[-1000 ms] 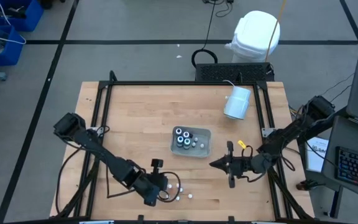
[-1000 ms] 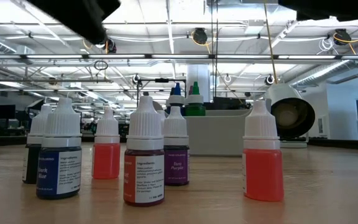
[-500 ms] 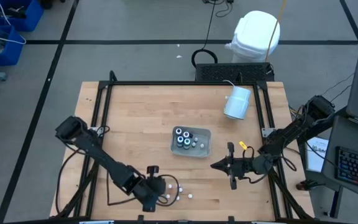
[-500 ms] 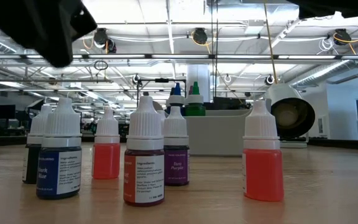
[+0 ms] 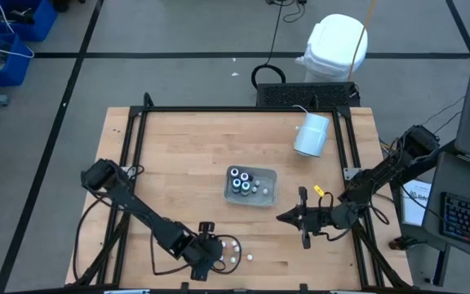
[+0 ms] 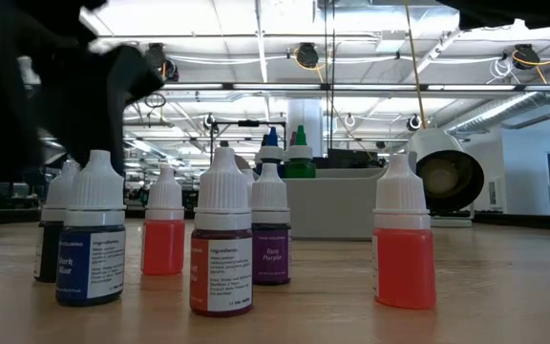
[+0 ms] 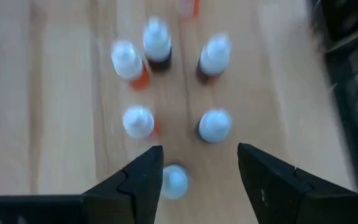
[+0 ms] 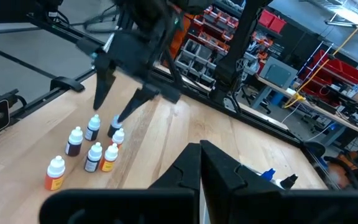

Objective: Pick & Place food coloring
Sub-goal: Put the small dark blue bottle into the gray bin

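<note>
Several small food coloring bottles (image 5: 231,249) with white caps stand upright on the wood table near its near edge; they also show in the low view (image 6: 222,239) and the left wrist view (image 7: 214,124). My left gripper (image 7: 197,171) hangs open just above them, pointing steeply down, with one bottle cap (image 7: 174,180) beside one fingertip. From across the table, the right wrist view shows the left gripper (image 8: 112,109) over the cluster. A grey tray (image 5: 268,196) at mid-table holds more bottles (image 5: 240,181). My right gripper (image 5: 288,216) waits shut to the right of the tray.
A big white cylinder (image 5: 312,135) lies on its side at the far right of the table. A small yellow item (image 5: 317,189) lies beside the right arm. Black frame rails (image 5: 243,109) run round the table. Bare wood lies left of the tray.
My left gripper has sunk toward the bottle cluster and shifted a little toward the table's near and right edges. In the low view it has come down from the top corner to just above the leftmost bottles. The bottles have not moved.
</note>
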